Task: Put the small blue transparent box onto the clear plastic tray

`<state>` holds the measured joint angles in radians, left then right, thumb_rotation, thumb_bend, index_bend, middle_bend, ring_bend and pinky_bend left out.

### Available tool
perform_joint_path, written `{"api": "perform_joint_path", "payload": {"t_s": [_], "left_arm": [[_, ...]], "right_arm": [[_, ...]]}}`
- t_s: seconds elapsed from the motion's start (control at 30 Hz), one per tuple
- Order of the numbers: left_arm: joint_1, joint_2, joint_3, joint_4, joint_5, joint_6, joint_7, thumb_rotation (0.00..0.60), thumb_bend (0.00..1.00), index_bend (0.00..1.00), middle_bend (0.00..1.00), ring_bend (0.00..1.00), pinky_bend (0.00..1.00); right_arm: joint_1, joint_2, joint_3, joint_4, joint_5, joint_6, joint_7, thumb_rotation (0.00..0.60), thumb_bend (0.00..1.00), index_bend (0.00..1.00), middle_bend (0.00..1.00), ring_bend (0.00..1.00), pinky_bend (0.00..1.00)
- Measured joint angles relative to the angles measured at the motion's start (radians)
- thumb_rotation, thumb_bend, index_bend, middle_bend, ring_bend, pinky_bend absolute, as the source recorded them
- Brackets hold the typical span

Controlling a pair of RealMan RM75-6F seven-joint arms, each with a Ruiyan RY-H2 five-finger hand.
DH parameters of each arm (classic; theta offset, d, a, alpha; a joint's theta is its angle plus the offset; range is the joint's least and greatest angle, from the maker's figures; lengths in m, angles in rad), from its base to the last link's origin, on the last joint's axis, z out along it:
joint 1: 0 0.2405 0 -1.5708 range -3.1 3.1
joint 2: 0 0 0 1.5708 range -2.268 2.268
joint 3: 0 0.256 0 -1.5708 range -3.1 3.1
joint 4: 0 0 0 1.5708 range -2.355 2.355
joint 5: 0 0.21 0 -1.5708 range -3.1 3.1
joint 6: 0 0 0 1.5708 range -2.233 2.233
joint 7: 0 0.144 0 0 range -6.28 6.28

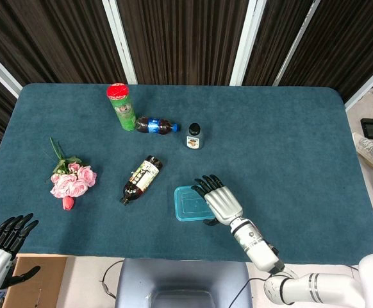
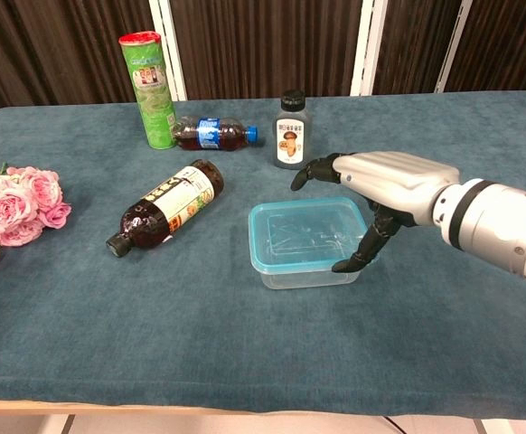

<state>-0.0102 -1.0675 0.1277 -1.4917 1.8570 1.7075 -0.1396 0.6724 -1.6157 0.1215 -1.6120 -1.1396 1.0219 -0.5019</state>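
Upright, blue box point(image 2: 305, 242), long axis left-right, right hand point(image 2: 385, 185) beside.

We are logging colours. Table cloth point(image 2: 245, 344): showing deep teal. Box point(image 2: 304, 241): showing clear pale blue with a brighter turquoise rim. Right hand point(image 2: 385, 185): showing a silver shell with black fingers point(image 2: 310, 171). Left hand point(image 1: 4, 240): showing black fingers over a grey palm. Can point(image 2: 152, 89): showing green with a red lid. Lying bottle point(image 2: 213, 133): showing dark liquid, a blue label and a blue cap. Upright bottle point(image 2: 291, 130): showing dark grey with a black cap and a pale label. Larger lying bottle point(image 2: 166, 205): showing dark brown with a cream and yellow label. Roses point(image 2: 14, 203): showing pink. Curtains point(image 1: 180, 38): showing dark brown with white uprights.
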Motion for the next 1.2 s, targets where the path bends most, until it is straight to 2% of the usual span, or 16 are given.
{"api": "perform_joint_path", "payload": {"t_s": [0.13,0.27,0.4,0.67,1.2], "left_arm": [[0.001,0.000,0.001,0.002,0.003,0.004,-0.003,0.600,0.43,0.00,0.02,0.02,0.10],[0.001,0.001,0.001,0.003,0.006,0.005,-0.005,0.600,0.43,0.00,0.02,0.02,0.10],[-0.001,-0.001,0.002,0.002,0.009,0.002,0.000,0.600,0.43,0.00,0.02,0.02,0.10],[-0.006,-0.003,0.002,-0.003,0.006,-0.012,0.011,0.600,0.43,0.00,0.02,0.02,0.10],[-0.004,-0.002,0.002,0.001,0.003,-0.007,0.003,0.600,0.43,0.00,0.02,0.02,0.10]], "right_arm": [[-0.004,0.032,-0.006,-0.022,-0.017,0.004,0.007,0.600,0.30,0.31,0.18,0.02,0.13],[-0.010,0.075,-0.018,-0.038,-0.043,0.006,0.017,0.600,0.30,0.40,0.18,0.02,0.12],[-0.020,0.115,-0.031,-0.038,-0.073,0.011,0.039,0.600,0.34,0.44,0.18,0.01,0.12],[-0.025,0.120,-0.035,0.010,-0.061,-0.027,0.110,0.600,0.39,0.40,0.17,0.00,0.09],[-0.017,0.088,-0.041,0.054,-0.031,-0.060,0.097,0.600,0.40,0.41,0.17,0.00,0.09]]}}
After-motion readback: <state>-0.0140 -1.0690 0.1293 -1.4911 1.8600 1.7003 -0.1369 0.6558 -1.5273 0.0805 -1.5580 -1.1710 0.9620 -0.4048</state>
